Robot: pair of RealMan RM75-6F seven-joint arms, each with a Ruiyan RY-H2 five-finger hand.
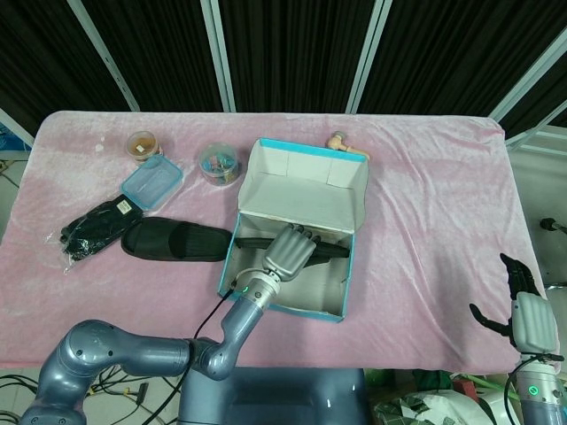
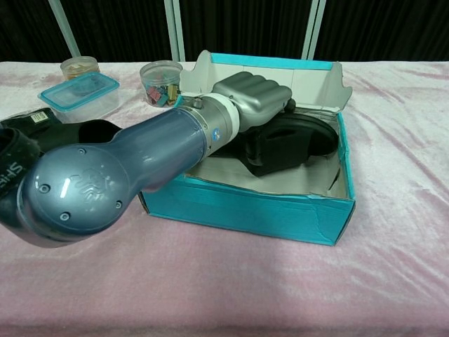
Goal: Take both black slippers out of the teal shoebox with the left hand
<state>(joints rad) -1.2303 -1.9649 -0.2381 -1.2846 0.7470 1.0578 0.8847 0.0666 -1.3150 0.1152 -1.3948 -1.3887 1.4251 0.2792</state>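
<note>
Left hand (image 2: 256, 98): fingers curled, gripping second slipper (image 2: 291, 140) inside teal shoebox (image 2: 245, 207); slipper's long axis runs left-right beneath hand.

our left arm (image 2: 105, 182) is a run of rounded, glossy blue-grey shells, with small dark screw heads showing on the big joint cover in the chest view. a white collar ring with a small blue mark sits at the wrist. the left hand (image 1: 290, 251) has a ridged, silver-grey back and black fingertips. a black cable runs beside the forearm. our right hand (image 1: 523, 314) has a pale grey back and black fingers (image 1: 512, 270).
</note>
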